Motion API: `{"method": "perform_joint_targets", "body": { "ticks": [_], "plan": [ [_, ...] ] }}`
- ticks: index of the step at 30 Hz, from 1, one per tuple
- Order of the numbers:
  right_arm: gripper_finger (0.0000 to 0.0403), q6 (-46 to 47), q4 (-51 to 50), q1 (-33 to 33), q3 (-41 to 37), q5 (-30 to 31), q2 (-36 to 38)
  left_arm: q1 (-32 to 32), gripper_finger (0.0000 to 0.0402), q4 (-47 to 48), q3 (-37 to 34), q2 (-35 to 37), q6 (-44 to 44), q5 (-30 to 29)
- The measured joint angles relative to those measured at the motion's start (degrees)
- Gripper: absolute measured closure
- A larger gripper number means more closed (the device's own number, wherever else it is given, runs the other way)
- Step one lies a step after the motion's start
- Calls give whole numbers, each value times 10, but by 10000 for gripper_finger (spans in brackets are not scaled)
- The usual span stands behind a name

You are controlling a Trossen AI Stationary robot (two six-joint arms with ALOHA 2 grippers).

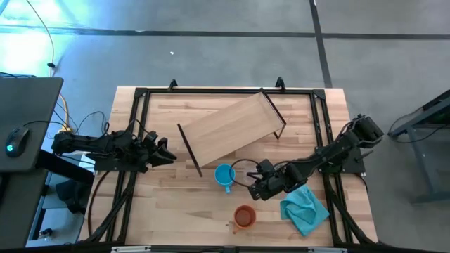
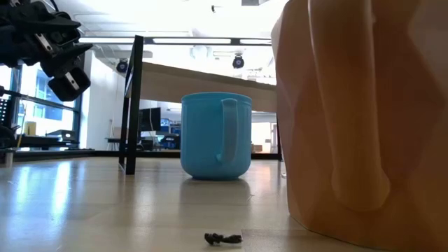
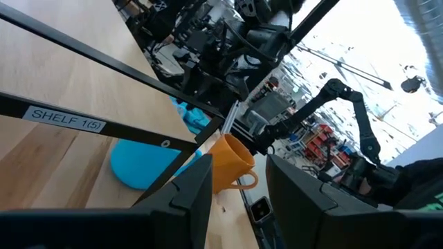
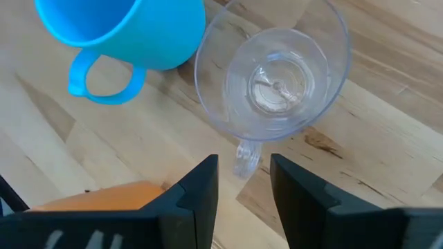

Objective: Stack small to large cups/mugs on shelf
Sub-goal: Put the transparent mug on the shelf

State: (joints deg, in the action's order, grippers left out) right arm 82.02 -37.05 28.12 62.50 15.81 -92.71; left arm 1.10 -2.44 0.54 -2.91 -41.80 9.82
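The right gripper [image 4: 243, 181] hangs just above the table, its two dark fingers parted with a narrow gap between them. The handle of the clear cup [image 4: 273, 76] points into that gap, but the fingers do not clearly press on it, so whether they grip it or only bracket it cannot be told. The clear cup stands upright on the wood, seen from above through its open mouth. Just beside it, close to touching, stands the blue mug [image 4: 124, 31], upright, its handle turned away from the clear cup.

In the high view the right gripper [image 1: 257, 184] sits just right of the blue mug [image 1: 224, 175], in the middle of the table [image 1: 176, 211]. The orange mug [image 1: 245, 216] stands nearer the front edge, apart from the blue one. A teal cloth [image 1: 304, 209] lies crumpled to the right of the orange mug, under the right arm.

The shelf [image 1: 232, 130] lies behind the mugs, turned at a slant across the table, its black end frames at either short side. No mug stands on it.

The left gripper [image 1: 166, 152] waits near the shelf's left end frame, fingers [image 3: 187, 197] parted and holding nothing.
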Motion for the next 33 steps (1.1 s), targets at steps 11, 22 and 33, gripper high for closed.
{"method": "perform_joint_targets", "body": {
  "ticks": [11,22,33],
  "plan": [
    [279,0,14,0,-1,-17,-12,0,277,0,0,0,0,0],
    [279,4,-3,0,-1,-26,-14,0,277,1,0,0,0,0],
    [279,4,4,0,-1,-26,-14,0,277,1,0,0,0,0]
  ]
}}
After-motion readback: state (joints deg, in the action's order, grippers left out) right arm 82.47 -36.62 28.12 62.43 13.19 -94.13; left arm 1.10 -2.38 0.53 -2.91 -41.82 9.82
